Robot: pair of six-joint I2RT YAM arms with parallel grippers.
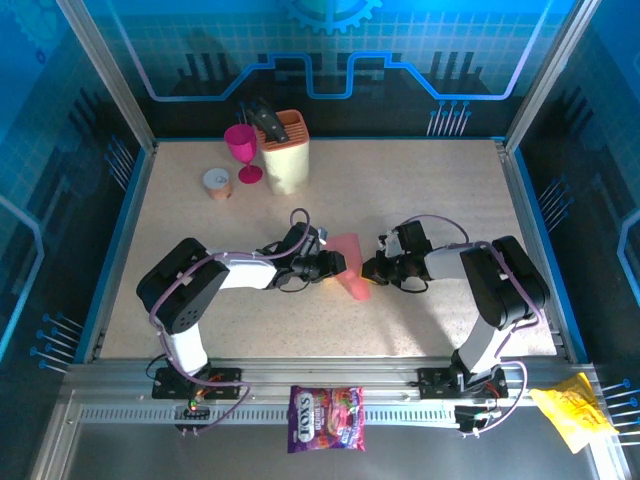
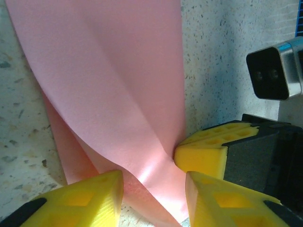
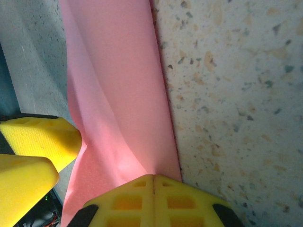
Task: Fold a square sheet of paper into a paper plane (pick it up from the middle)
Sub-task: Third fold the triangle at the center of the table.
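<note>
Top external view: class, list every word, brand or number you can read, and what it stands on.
"FOX'S": on the purple printed candy bag on the near rail.
Smaller print on that bag: too small to read.
Crinkled yellow wrapper: any print too blurred to read.

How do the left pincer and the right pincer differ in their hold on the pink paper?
The left pincer has its jaws apart with the pink paper passing between them; the right pincer is shut on the paper's edge. In the top view the left pincer reaches the paper from the left, the right pincer from the right. Both have yellow fingers and meet at the same sheet.
</note>
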